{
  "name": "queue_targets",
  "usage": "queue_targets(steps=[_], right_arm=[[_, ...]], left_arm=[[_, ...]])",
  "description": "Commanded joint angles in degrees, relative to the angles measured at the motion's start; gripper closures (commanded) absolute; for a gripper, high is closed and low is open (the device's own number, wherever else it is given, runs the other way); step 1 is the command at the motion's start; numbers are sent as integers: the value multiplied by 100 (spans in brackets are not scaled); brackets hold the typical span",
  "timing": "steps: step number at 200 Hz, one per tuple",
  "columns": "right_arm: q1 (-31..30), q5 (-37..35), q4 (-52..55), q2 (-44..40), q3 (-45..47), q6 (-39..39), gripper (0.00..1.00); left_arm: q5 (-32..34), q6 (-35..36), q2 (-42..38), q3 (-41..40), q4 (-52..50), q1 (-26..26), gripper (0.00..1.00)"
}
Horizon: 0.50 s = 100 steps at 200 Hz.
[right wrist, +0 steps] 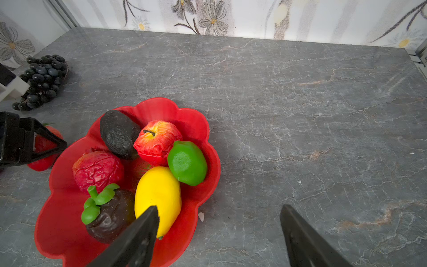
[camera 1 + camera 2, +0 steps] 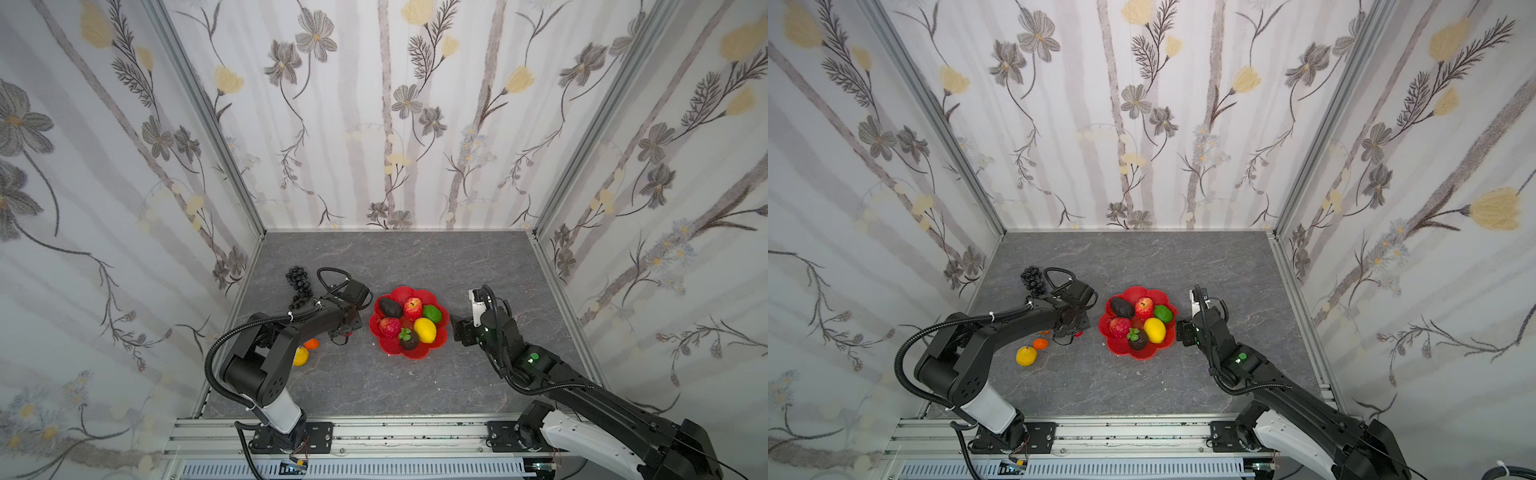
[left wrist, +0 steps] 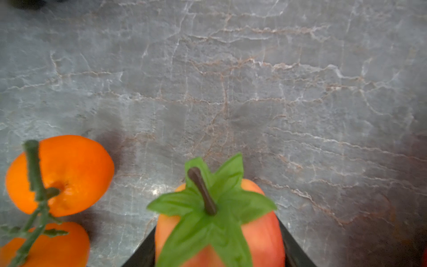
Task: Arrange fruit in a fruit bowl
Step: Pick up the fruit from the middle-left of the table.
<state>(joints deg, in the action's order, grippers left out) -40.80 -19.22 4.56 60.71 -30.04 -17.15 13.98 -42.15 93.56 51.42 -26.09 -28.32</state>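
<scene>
Six fruits lie in the shallow red scallop-rimmed fruit bowl [image 2: 405,292] at the middle of the grey marbled table [image 1: 300,115]: one dark wrinkled avocado [image 1: 119,133], one red-yellow apple [image 1: 157,138], one green lime [image 1: 187,163], one yellow lemon [image 1: 158,194], one bumpy red fruit [image 1: 98,170] and one dark brown fruit with green leaves [image 1: 111,219].

Five pieces are outside the bowl:
- one black grape bunch [image 1: 42,78] lies towards the far-left corner;
- two orange round fruits on a shared green stem [image 3: 69,173] lie near the left edge;
- one yellow round fruit lies near them;
- one red-orange fruit with a green leafy cap [image 3: 261,235] sits just beside the bowl's left rim.

The left tool [image 2: 344,332] straddles that capped fruit; I cannot tell whether its jaws press it. The right tool [image 1: 219,208] hangs open and empty beside the bowl's right rim.

As I judge it, the glossy round fruit could squirt out of a shallow pinch. Dropped into the crowded bowl, it could roll out again or push a neighbour over the low rim.
</scene>
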Motion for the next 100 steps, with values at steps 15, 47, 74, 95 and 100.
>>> queue_targets(steps=[15,47,74,95,100], right_arm=[[1,-60,-294,54,-12,-61,17],[1,-75,-312,48,-18,-43,17],[1,-60,-342,51,-10,-34,17],[1,46,-294,-30,-29,-68,17],[1,89,-260,-84,-40,-97,17]], left_arm=[[169,261,-437,-244,288,-25,46],[154,599,-1109,-561,667,-150,47],[176,1166,-1789,-757,1028,-409,48],[52,1741,-2265,-858,1353,-665,48],[-13,1880,-2384,-893,1483,-742,48]])
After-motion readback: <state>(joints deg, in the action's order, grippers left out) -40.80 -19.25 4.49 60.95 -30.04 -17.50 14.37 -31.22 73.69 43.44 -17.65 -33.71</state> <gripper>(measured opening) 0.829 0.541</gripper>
